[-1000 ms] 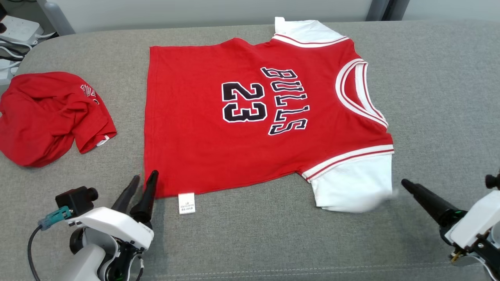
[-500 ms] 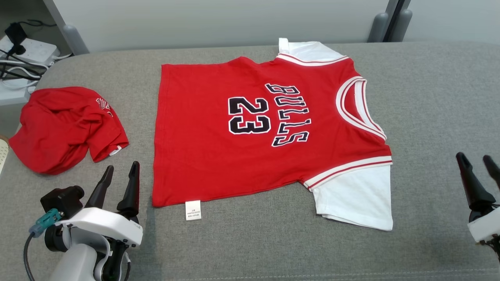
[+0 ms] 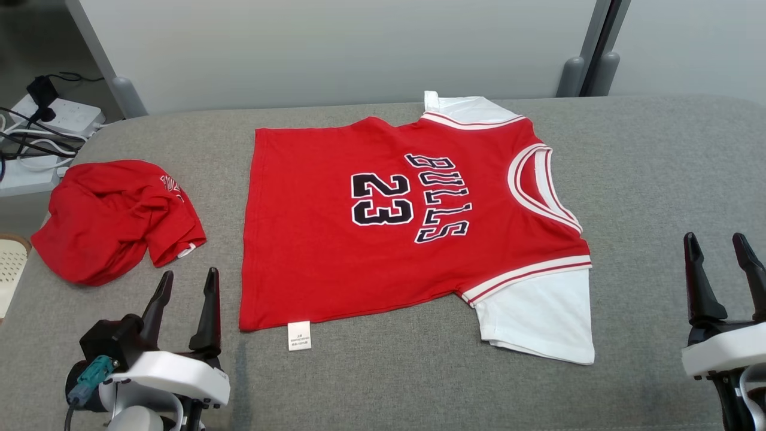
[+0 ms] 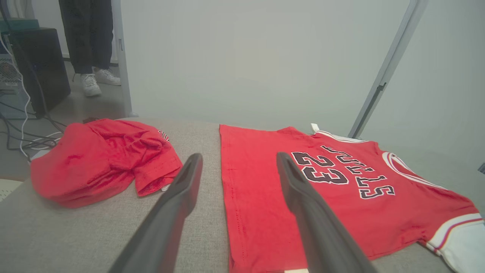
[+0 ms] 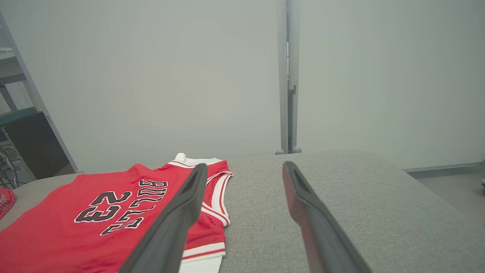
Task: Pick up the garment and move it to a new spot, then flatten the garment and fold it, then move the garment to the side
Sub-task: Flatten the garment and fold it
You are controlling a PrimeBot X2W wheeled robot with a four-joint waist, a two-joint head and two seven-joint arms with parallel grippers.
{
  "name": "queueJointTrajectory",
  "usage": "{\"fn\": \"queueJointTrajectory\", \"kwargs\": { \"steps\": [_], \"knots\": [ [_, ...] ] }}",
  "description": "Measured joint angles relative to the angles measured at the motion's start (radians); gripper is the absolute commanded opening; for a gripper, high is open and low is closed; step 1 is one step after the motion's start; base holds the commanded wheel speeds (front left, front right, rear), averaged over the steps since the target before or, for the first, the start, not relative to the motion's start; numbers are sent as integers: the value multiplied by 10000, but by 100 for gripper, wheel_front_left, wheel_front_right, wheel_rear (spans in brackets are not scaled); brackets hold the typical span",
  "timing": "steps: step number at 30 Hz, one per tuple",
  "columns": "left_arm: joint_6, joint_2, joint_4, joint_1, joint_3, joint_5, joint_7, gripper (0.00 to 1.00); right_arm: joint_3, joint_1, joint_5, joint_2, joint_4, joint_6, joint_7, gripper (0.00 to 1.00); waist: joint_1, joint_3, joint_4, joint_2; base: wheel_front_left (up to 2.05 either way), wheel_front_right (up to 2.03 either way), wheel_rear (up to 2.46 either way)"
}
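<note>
Beside flat red-and-white fabric jersey [image 3: 323,263], left tool [image 3: 189,273] and right tool [image 3: 713,236] gaped empty; I judged even edge-pinches best.

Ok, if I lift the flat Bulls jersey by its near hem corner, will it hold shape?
Probably not: the jersey lies thin and flat like soft knit, so it should sag and fold. Likely light, too. The white sleeve would probably trail and crease.

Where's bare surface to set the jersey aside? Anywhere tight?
Widest free patch: grey surface from the jersey collar to the right gripper. Also the near strip below its hem. Tight on the left: crumpled red garment, left gripper at the gap between.
</note>
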Motion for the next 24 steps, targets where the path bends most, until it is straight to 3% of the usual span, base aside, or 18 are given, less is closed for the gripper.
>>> {"fn": "queueJointTrajectory", "kwargs": {
  "steps": [13, 24],
  "knots": [
    [-163, -506, -711, 1405, 570, 1567, 0, 100, -4, 859, -1020, 744, 324, 0, -174, 100, 0, -433, 108, 1, 0, 0, 0],
    [-280, -612, -690, 1536, 525, 1839, 0, 100, 40, 1082, -1057, 767, 366, 0, -174, 100, 0, -431, 117, 0, 0, 0, 0]
  ]
}}
